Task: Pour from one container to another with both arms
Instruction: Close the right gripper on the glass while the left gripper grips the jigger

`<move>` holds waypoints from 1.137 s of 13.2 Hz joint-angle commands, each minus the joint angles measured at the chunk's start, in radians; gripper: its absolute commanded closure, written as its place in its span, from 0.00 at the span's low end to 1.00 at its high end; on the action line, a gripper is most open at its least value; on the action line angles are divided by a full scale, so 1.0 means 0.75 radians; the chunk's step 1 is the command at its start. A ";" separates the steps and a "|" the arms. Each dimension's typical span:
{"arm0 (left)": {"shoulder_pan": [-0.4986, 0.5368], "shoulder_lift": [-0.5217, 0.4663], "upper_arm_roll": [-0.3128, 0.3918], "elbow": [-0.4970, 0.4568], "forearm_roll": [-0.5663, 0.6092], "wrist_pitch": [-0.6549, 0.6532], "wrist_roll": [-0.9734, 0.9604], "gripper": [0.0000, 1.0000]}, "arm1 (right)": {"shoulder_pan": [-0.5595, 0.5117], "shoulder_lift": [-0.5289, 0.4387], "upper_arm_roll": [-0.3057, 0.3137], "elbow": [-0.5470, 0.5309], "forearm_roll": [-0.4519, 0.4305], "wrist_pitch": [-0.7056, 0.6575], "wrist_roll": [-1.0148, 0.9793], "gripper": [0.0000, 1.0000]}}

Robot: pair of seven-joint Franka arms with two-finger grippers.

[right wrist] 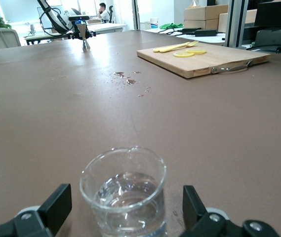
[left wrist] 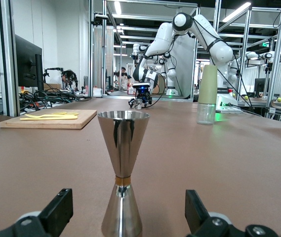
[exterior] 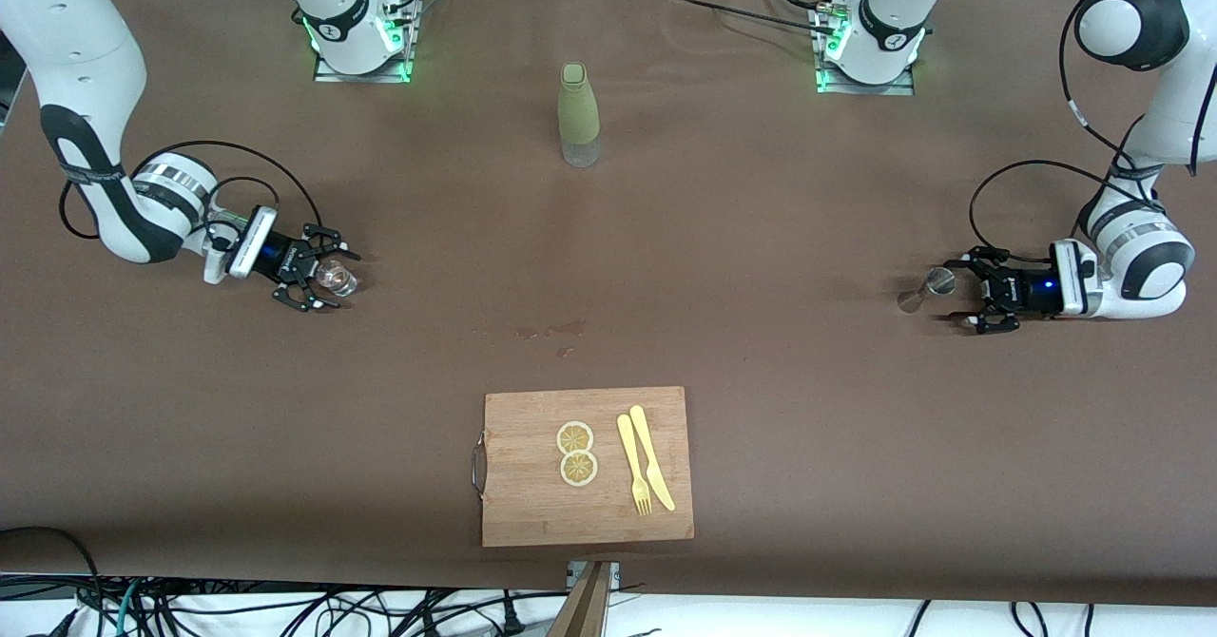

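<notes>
The right end effector is straddling, fingers wide, the tiny clear glass cup standing on the brown desk (liquid inside), while the left end effector is equally wide, just short of the shiny steel hourglass measuring cup; an off-centre squeeze could be tipping either.

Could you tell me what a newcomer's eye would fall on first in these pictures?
Probably the two mirrored arms at the table's ends: the right gripper open around a small glass cup with clear liquid, the left gripper open just short of a shiny steel measuring cup standing upright. Between them, an olive-green bottle stands near the bases, and a wooden cutting board with lemon slices lies nearest the front camera.
</notes>
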 commanded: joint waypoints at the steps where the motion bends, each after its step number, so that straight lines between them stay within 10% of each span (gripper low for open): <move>1: -0.049 -0.027 0.007 -0.083 -0.063 0.060 0.117 0.00 | 0.008 0.008 -0.001 -0.011 0.048 0.007 -0.070 0.03; 7: -0.100 -0.035 0.003 -0.105 -0.088 0.085 0.124 0.00 | 0.006 0.010 -0.001 0.012 0.052 -0.003 -0.066 0.81; 15: -0.100 -0.056 0.003 -0.105 -0.084 0.070 0.117 0.01 | 0.010 0.010 0.009 0.036 0.050 -0.018 -0.044 0.88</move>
